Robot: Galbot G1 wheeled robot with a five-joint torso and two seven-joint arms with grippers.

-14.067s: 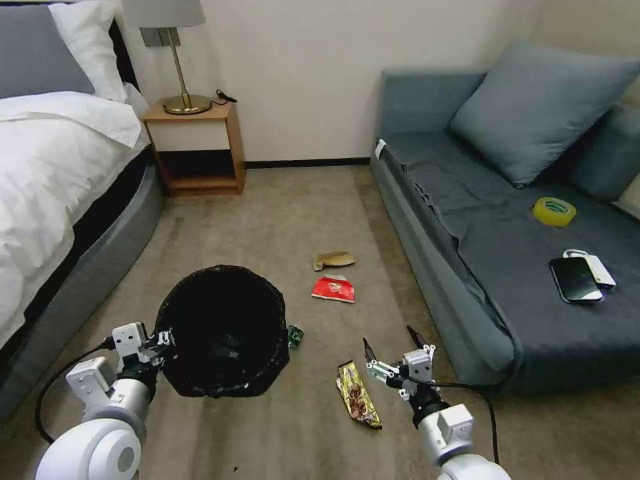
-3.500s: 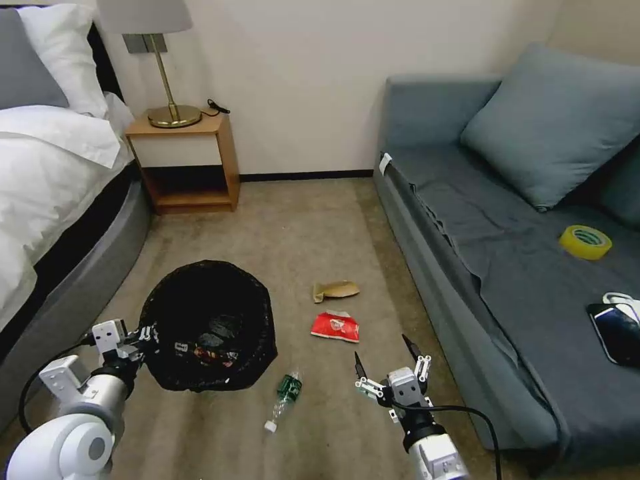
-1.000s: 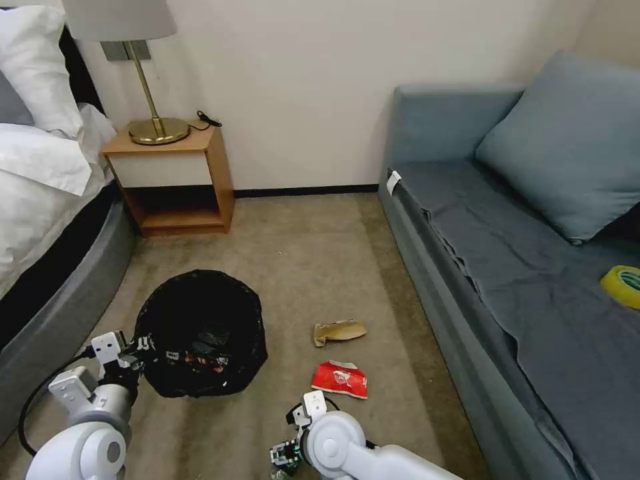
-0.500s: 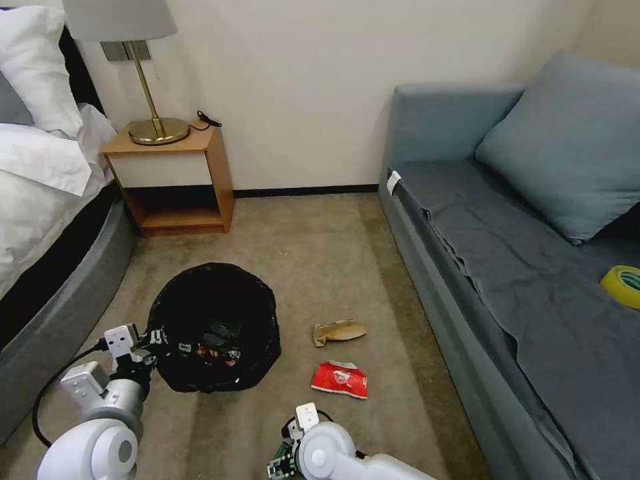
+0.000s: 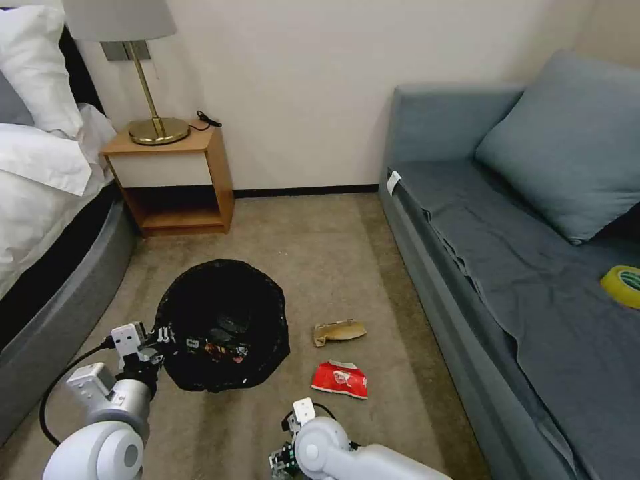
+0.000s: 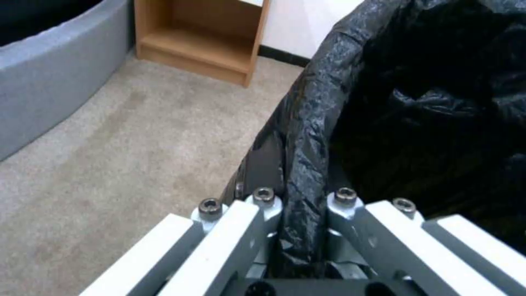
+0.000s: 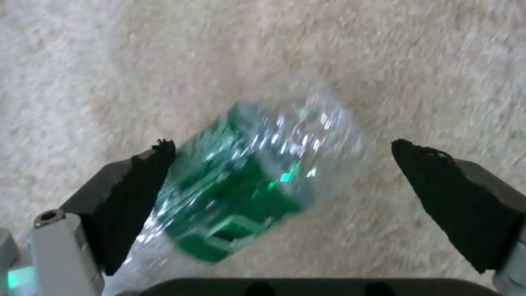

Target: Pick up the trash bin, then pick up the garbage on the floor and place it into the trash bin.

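Observation:
The trash bin (image 5: pixel 223 323), round with a crinkled black liner, hangs tilted just above the carpet. My left gripper (image 5: pixel 158 337) is shut on its near rim; in the left wrist view the fingers (image 6: pixel 263 205) clamp the liner's edge (image 6: pixel 307 135). A yellow-brown wrapper (image 5: pixel 220 350) lies inside the bin. The clear bottle with a green label (image 7: pixel 246 181) lies on the carpet between the fingers of my right gripper (image 7: pixel 285 150), which is open and points down at the bottom of the head view (image 5: pixel 283 460). On the floor to the right of the bin lie a red-and-white wrapper (image 5: pixel 340 380) and a tan paper scrap (image 5: pixel 339 331).
A grey sofa (image 5: pixel 467 267) runs along the right, with a yellow tape roll (image 5: pixel 623 285) on its seat. A bed (image 5: pixel 47 220) stands at the left. A wooden nightstand (image 5: pixel 170 180) with a lamp stands against the back wall. Open carpet lies between them.
Over the last second my left gripper has carried the bin a little up and to the right. My right arm stays low over the bottle.

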